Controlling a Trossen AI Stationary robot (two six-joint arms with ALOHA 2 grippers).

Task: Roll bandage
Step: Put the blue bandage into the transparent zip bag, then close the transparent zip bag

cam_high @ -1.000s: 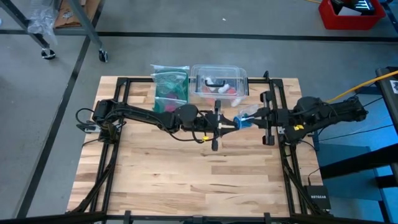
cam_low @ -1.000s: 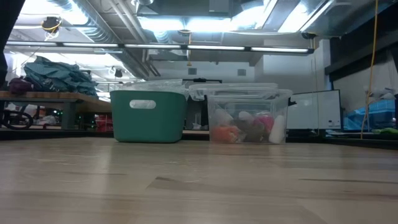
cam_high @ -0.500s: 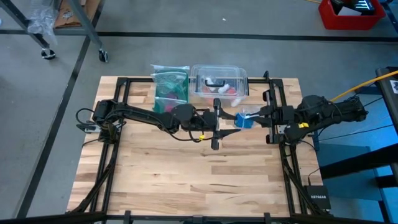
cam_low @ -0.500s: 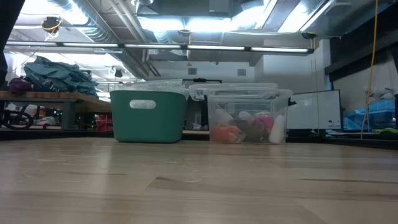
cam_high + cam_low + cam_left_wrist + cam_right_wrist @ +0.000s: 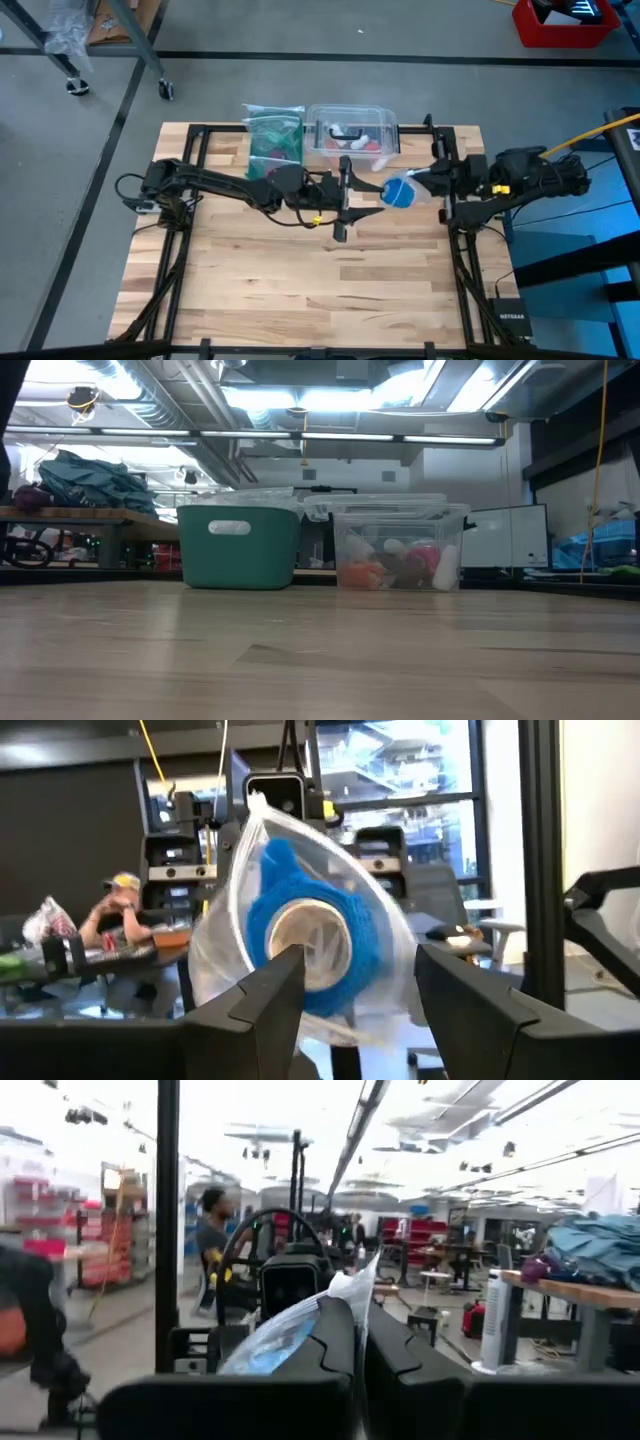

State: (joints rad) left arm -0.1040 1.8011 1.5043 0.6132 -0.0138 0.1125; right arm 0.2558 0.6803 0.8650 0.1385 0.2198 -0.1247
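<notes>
Left gripper (image 5: 348, 190) opening, releasing since earlier frame. Bandage (image 5: 400, 191), bagged roll, hanging mid-air at my 3 o'clock. Right gripper (image 5: 430, 182) clamping shut on zip bag (image 5: 380, 930). I judge roll light, soft; bag slippery; gripping bag edge.

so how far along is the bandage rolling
Early stage. Done: the clear zip bag with the blue bandage roll inside has been lifted clear of the table. In hand: the right claw is shut on the bag, holding it up facing the open left claw. Left: the bandage is not out of the bag, and no rolling shows.
</notes>
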